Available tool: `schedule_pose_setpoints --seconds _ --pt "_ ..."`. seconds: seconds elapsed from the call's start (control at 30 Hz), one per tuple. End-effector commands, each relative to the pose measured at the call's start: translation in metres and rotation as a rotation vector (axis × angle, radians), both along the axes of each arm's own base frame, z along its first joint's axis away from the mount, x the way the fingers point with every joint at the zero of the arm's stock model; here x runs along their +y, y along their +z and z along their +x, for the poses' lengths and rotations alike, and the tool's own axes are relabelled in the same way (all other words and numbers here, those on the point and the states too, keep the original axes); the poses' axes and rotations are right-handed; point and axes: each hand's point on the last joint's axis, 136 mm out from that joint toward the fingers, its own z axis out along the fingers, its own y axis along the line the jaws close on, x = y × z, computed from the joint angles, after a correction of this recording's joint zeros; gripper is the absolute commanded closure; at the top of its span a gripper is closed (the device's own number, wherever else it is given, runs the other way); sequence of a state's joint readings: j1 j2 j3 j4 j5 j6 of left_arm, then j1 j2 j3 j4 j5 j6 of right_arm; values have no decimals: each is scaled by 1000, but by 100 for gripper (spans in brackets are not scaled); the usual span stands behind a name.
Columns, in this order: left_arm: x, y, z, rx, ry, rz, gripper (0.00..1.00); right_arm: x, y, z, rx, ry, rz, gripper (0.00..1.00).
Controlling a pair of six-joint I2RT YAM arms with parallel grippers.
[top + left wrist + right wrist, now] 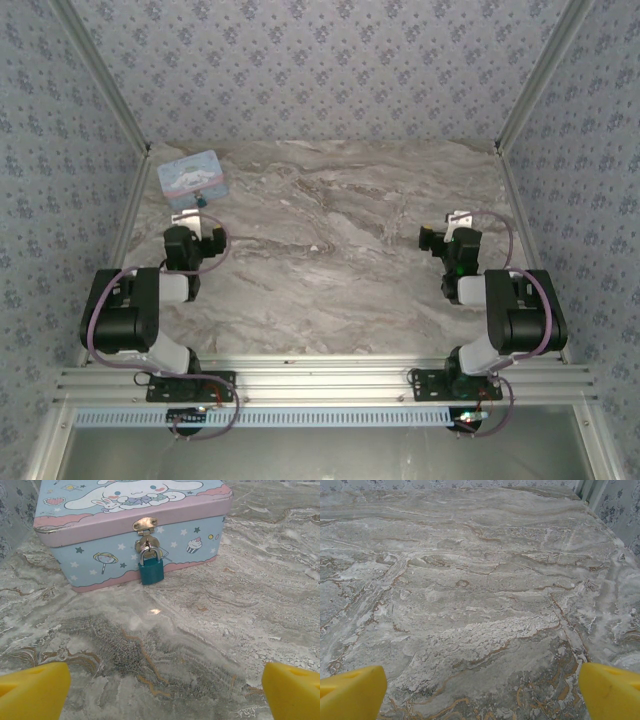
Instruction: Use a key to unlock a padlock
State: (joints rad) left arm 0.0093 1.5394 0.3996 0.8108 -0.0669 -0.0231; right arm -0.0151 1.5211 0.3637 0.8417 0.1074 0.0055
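A small teal padlock (pixel 151 569) with a silver shackle hangs from the brass hasp of a pale-blue cartoon tin (pixel 90 535). The tin stands at the table's far left (pixel 192 177), with the padlock (pixel 200 199) on its near side. My left gripper (pixel 167 690) is open a short way in front of the lock, with bare marble between its yellow fingers (pixel 32 690). In the top view the left gripper (pixel 195 218) sits just short of the tin. My right gripper (pixel 482 690) hovers open over bare marble at the right (pixel 455 222). The key is out of view.
The marble table (pixel 340 260) stretches between the two arms. Metal frame posts (pixel 128 215) and wallpapered walls close it in on the left, right and back. The right wall's post (pixel 590 490) stands near the right gripper's far side.
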Motion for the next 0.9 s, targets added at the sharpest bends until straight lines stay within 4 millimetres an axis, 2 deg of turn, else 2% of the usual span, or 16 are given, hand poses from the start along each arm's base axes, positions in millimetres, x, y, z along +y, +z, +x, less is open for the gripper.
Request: schedule_pose_setpoints --seconds 0.0,0.63,0.7,0.87 --pt "-1 8 5 -22 -11 -4 2 0 3 4 -6 9 -16 0" --pt "-2 11 7 -11 -38 -34 2 4 5 4 -10 37 -19 0" --pt "-1 14 10 7 -35 -34 2 13 7 4 -5 79 -35 0" --pt "4 26 22 169 8 -64 2 11 21 1 -17 54 -55 0"
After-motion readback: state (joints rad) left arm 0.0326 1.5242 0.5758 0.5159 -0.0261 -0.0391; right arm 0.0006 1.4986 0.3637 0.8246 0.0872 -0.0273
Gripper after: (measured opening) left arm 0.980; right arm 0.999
